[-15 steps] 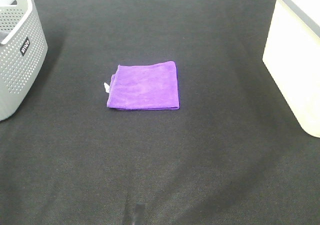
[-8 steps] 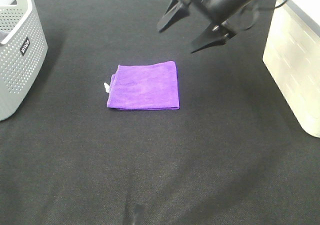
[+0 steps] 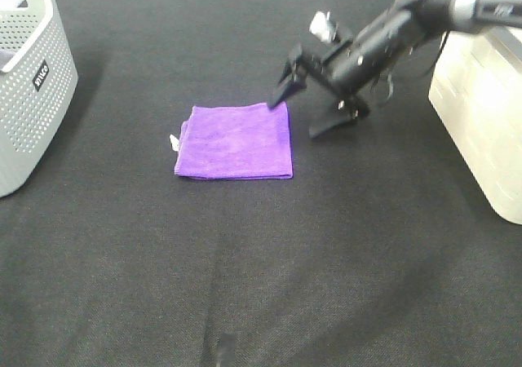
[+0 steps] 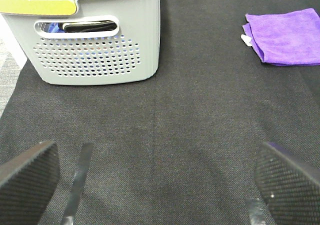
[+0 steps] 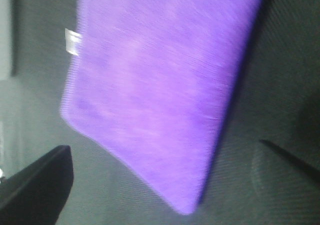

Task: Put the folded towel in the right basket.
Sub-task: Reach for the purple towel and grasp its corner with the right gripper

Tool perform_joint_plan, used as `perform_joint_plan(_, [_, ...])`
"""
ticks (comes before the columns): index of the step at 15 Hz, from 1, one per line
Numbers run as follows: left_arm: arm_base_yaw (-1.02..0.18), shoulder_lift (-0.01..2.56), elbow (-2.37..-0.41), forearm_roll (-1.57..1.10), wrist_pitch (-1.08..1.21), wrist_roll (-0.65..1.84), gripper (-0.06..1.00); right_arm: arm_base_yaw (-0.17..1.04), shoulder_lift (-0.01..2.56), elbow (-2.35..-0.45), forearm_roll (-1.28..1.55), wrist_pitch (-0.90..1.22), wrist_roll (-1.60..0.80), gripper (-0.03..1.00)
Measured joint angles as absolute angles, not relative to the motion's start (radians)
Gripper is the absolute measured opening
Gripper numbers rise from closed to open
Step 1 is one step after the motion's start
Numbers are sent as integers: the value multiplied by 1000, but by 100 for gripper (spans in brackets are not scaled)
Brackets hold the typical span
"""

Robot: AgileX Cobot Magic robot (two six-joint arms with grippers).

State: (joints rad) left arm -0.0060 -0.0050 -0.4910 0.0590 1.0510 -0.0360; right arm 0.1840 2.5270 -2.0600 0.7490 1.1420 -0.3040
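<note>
Left basket (image 3: 33, 81): grey and perforated, at the left edge of the desk (image 3: 245, 269). It is not my target.
Left claw (image 4: 157, 185): I see it only in its own wrist view. It is spread wide over bare desk near the grey basket, well apart from the towel, and holds nothing.
Folded towel (image 3: 235, 139): purple, lying flat mid-desk between the two baskets, with a white tag (image 3: 173, 142) at its left edge.
Right claw (image 3: 292, 120): absent from the overhead view a second ago and high above the desk half a second ago, it is now down at the towel's right edge. It is spread wide and empty, one finger by the far right corner.
Meaning: I judge the approach nearly done and the grasp not yet made.
Right basket (image 3: 477, 114): cream, at the right edge, and the destination. The towel is not in it.
</note>
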Motion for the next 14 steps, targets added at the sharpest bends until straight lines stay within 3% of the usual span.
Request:
perform_joint_plan(8, [-6,-5,-491,59,1051,-36,99,201,2594,-2082,754,1107,-278,85])
perform_joint_plan(12, [-6,-5,-491,59,1051,-36,99,309,2637,-2094,828,1030,-262,69])
perform_joint_plan(14, [-6,-5,-491,59,1051,-36,99,344,2644,-2100,828,1002,-262,55])
